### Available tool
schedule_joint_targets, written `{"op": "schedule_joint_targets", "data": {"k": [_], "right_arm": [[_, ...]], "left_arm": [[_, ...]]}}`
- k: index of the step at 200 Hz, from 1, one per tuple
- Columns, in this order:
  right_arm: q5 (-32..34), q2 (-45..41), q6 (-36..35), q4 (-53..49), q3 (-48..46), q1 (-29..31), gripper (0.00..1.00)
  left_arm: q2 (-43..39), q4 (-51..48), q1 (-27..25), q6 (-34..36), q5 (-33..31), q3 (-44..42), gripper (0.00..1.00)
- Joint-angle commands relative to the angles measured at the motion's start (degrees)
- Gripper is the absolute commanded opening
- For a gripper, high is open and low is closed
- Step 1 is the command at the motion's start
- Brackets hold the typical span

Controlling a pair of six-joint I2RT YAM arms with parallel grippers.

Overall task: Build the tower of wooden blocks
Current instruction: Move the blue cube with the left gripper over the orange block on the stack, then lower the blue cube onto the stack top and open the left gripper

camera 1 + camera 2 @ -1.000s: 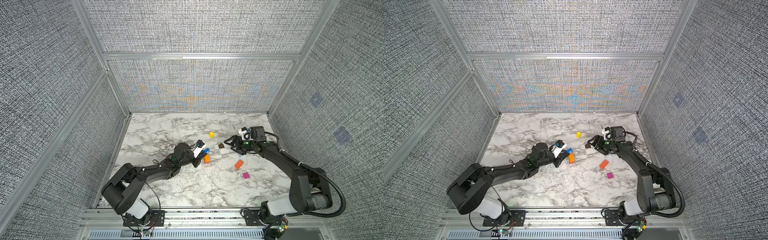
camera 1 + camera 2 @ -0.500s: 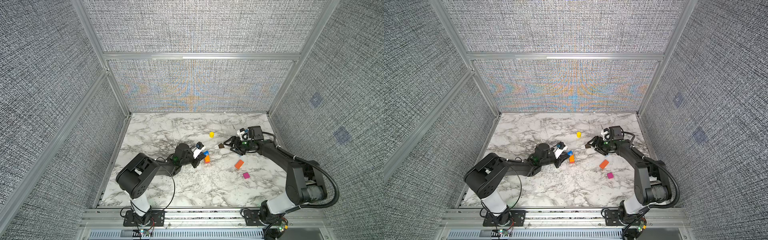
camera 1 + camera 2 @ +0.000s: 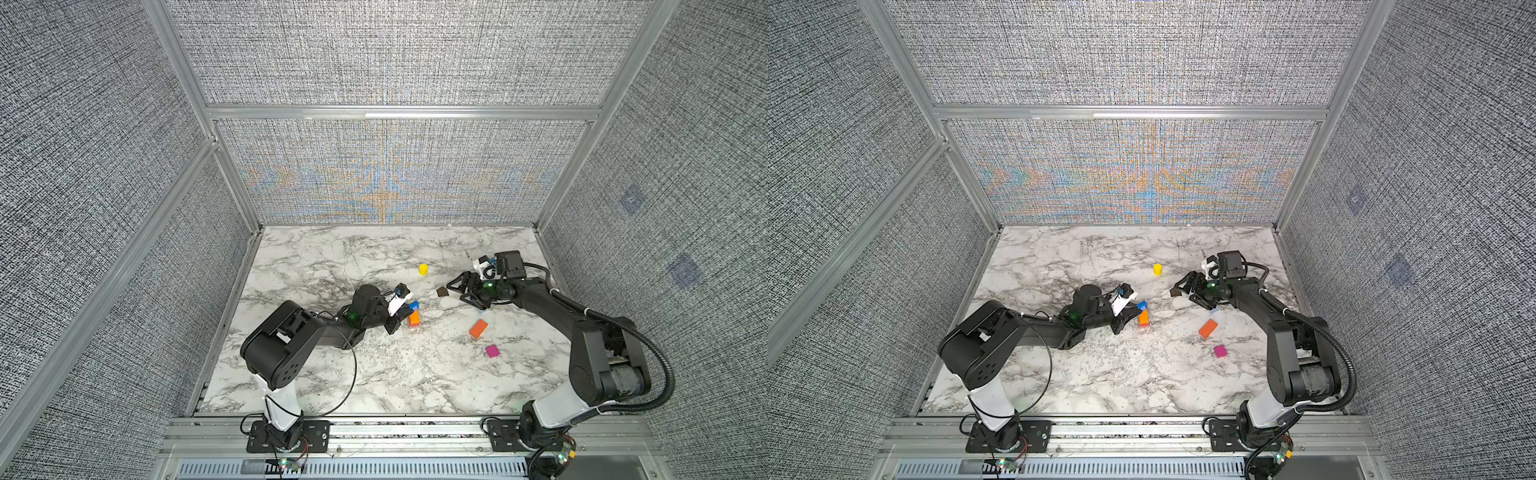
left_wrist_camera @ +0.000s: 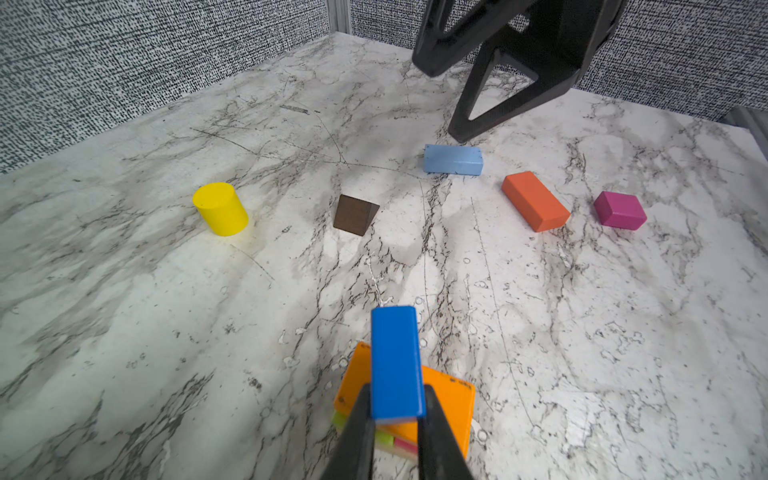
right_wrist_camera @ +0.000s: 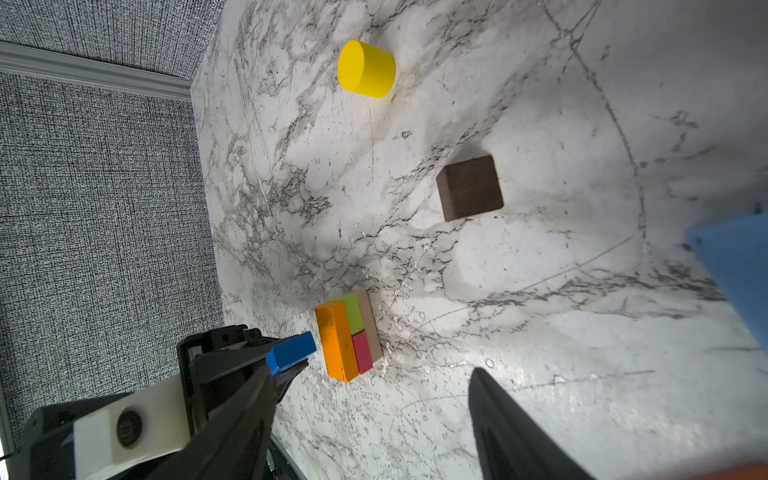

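The tower [image 3: 414, 320] is a low stack near mid-table: an orange slab [image 4: 444, 399] on green and pink cubes on a tan brick [image 5: 371, 324]. My left gripper [image 4: 397, 399] is shut on a blue block [image 4: 395, 361], held just above the slab; it also shows in a top view [image 3: 1142, 306]. My right gripper [image 3: 459, 291] stands open and empty, right of the dark brown piece [image 3: 442, 292]. The loose wood blocks are a yellow cylinder [image 3: 423, 269], a light-blue brick [image 4: 453, 160] under the right gripper, an orange brick [image 3: 478, 328] and a magenta cube [image 3: 493, 351].
Grey fabric walls with aluminium posts enclose the marble table [image 3: 374, 374] on three sides. The right arm's links [image 3: 582, 324] stretch along the right side, the left arm's [image 3: 291, 336] along the front left.
Both arms' rear links have swung inward and farther from the front edge. The left gripper with the blue block has stayed almost in place. The right gripper has crept slightly toward the dark brown piece.
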Motion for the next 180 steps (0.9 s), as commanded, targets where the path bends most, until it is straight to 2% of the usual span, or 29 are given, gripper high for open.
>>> {"op": "schedule_joint_targets", "data": {"k": [1,103,180], "right_arm": [[0.33,0.09,-0.83,-0.54,0.17,0.03,0.75],[0.69,0.71,-1.02,-0.85,0.18,0.03,0.75],[0.76,1.13,-1.13,-0.8,0.18,0.03,0.75]], "left_arm": [[0.68,-0.66,0.25,1.44,1.41,1.14,0.11],[2.01,-1.11,0.37,1.4,2.06,1.64,0.11],[2.49,0.34,0.6,1.6,-0.14,1.24,0.11]]}}
